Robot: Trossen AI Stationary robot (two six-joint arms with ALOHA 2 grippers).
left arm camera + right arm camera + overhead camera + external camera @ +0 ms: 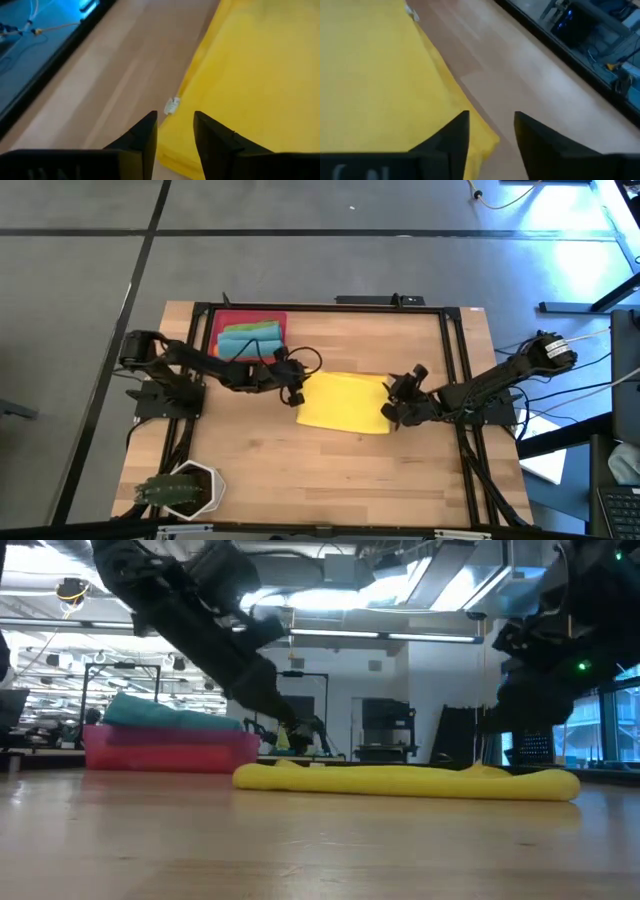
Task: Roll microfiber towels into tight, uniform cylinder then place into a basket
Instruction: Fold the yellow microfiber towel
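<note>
Between the left gripper (296, 392) and right gripper (390, 408) lies the yellow towel (345, 402).

Left gripper (296, 393) low, fingers parted, empty. Right gripper (390, 404) low opposite, fingers parted, empty.

A yellow towel (345, 402) lies spread flat, unrolled, at the middle of the table, its edges slightly rumpled and a small white tag (172, 105) showing at one side. Behind it to the left sits the red basket (222, 322), low-walled and rectangular, holding teal towels (247, 340) and a green one (272, 330), which rise above its rim in the low view.
</note>
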